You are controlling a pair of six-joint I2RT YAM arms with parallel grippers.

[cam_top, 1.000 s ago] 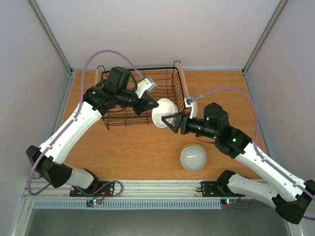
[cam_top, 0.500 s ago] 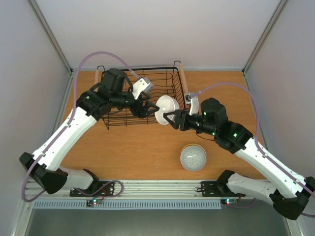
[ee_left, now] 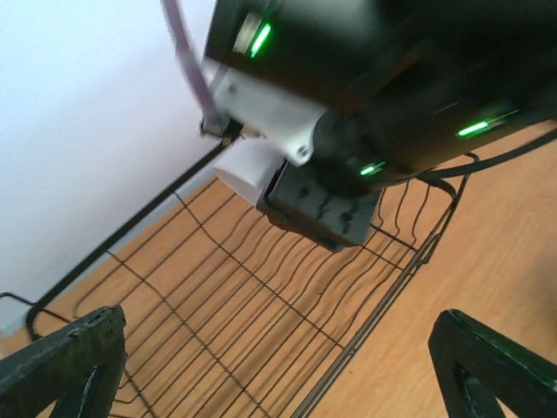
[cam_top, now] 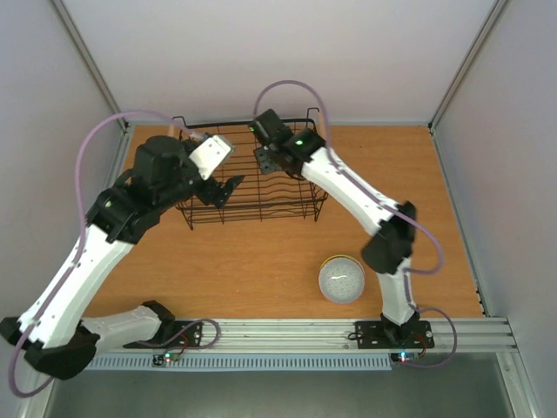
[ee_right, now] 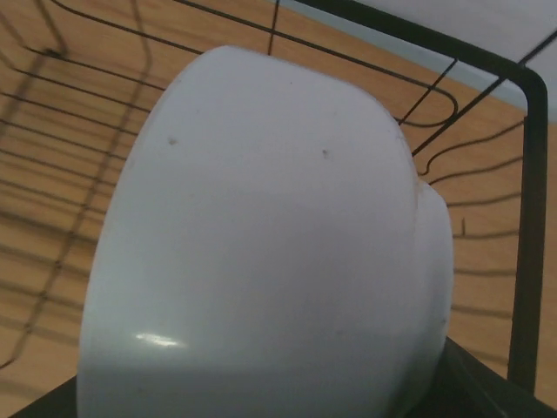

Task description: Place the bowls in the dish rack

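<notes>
The black wire dish rack (cam_top: 252, 218) stands at the back of the table. My right arm reaches over its far side, and my right gripper (cam_top: 268, 159) is shut on a white bowl (ee_right: 270, 252). The bowl fills the right wrist view, tilted on its side above the rack's wires (ee_right: 522, 218); the arm hides it from above. My left gripper (cam_top: 222, 189) hangs open and empty over the rack's left half. Its fingers (ee_left: 61, 366) stand wide apart above the rack floor (ee_left: 261, 296). A grey speckled bowl (cam_top: 340, 279) sits nested in a yellow-green bowl in front of the rack.
The right arm's wrist (ee_left: 365, 113) hangs close in front of the left wrist camera. Grey walls close the table in at the back and sides, and a metal rail (cam_top: 287, 329) runs along the near edge.
My left gripper let go of the white bowl, opened wide and drew back to the left. My right gripper closed on the bowl and carried it up over the rack's far side.
</notes>
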